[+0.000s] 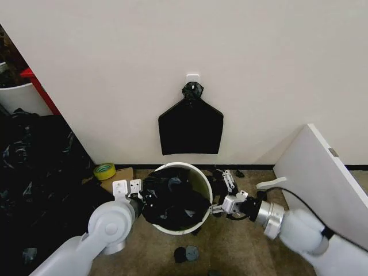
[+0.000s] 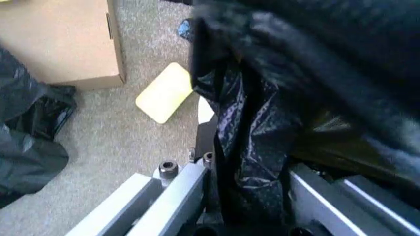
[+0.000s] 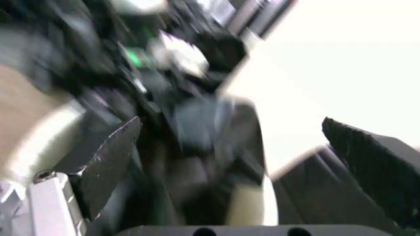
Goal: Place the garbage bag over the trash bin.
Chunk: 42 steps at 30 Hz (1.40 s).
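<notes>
Against a pale wall, on speckled carpet, stands the bin, with the bag bunched inside it and spilling over its left rim (glossy, crinkled). At that rim the left gripper has its jaws closed on a fold of bag. The right gripper sits at the right rim, jaws spread apart, holding nothing.

I see the trash bin on the floor against the wall, with the garbage bag bunched inside it and draped over its left rim. My left gripper is at the bin's left rim, touching the bag. My right gripper is at the bin's right rim. A flat black sheet hangs on the wall above the bin
</notes>
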{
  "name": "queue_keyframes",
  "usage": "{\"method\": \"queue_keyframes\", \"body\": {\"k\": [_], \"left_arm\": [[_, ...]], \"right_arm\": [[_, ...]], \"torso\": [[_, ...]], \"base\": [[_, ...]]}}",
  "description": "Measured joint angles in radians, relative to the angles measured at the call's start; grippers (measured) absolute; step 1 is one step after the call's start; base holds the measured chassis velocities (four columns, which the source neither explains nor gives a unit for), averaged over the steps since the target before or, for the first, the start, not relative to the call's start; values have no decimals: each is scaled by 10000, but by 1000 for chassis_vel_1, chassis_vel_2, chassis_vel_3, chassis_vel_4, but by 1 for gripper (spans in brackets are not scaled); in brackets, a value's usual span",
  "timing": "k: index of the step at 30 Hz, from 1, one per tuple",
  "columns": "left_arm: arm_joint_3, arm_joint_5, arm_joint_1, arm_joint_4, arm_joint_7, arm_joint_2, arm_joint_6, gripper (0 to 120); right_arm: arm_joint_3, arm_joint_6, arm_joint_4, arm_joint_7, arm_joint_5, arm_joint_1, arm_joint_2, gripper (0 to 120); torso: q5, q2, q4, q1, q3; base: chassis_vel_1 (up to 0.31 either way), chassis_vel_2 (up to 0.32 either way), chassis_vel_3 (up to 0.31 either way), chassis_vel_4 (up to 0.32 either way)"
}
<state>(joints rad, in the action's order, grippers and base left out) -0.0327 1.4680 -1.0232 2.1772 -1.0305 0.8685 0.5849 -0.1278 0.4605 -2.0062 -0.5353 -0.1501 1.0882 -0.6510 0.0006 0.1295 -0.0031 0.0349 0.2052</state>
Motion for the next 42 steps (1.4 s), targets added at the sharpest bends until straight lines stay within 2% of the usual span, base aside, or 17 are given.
{"method": "queue_keyframes", "body": {"k": [4,6,8,10,11,12,17,20,22,26,27,30,34,35,42], "left_arm": [[17,7,157,-154,133,25,0,0],[20,8,170,-173,149,33,0,0],[81,10,214,-198,161,70,0,0],[293,14,353,-230,164,129,0,0],[338,15,373,-233,167,150,1,0],[338,15,373,-233,167,150,1,0],[400,15,334,-185,164,229,1,0],[400,14,281,-156,153,246,0,0],[397,12,223,-131,139,270,1,0],[375,11,141,-47,116,315,4,0],[375,11,141,-47,116,315,4,0],[358,11,75,22,100,326,10,0],[294,22,-14,93,87,305,16,0],[294,22,-14,93,87,305,16,0],[146,201,-139,272,27,244,63,0]], "right_arm": [[3,245,527,-1289,-935,-842,-37,100],[77,250,552,-1252,-997,-918,-58,100],[416,57,422,-245,-734,-944,-152,100],[670,-402,130,1054,233,-762,-308,100],[739,-459,100,1272,689,-733,-395,100],[739,-459,100,1272,689,-733,-395,100],[735,125,388,1317,3723,-972,-1005,100],[715,134,402,1323,4302,-1005,-1080,100],[639,174,403,1346,5179,-1039,-1151,100],[401,464,366,1167,6736,-1233,-1324,86],[401,464,366,1167,6736,-1233,-1324,86],[314,535,294,906,7291,-1361,-1372,74],[260,614,213,445,7503,-1439,-1385,58],[260,614,213,445,7503,-1439,-1385,58],[273,672,210,151,7501,-1420,-1425,27]], "torso": [[1,0,-1,0,0],[1,0,-1,0,0],[2,0,0,0,0],[1,0,-3,0,-1],[-2,0,-6,0,0],[-2,0,-6,0,0],[2,0,1,0,0],[1,0,1,0,-1],[1,0,-3,0,-1],[1,0,0,0,-1],[1,0,0,0,-1],[1,0,-1,0,-1],[1,0,-2,0,-1],[1,0,-2,0,-1],[1,0,-1,0,-1]], "base": [[0,0,0,0],[0,0,0,0],[0,0,0,0],[0,0,0,0],[0,0,0,0],[0,0,0,0],[0,0,0,0],[0,0,0,0],[0,0,0,0],[0,0,0,0],[0,0,0,0],[0,0,0,0],[0,0,0,0],[0,0,0,0],[0,0,0,0]]}}
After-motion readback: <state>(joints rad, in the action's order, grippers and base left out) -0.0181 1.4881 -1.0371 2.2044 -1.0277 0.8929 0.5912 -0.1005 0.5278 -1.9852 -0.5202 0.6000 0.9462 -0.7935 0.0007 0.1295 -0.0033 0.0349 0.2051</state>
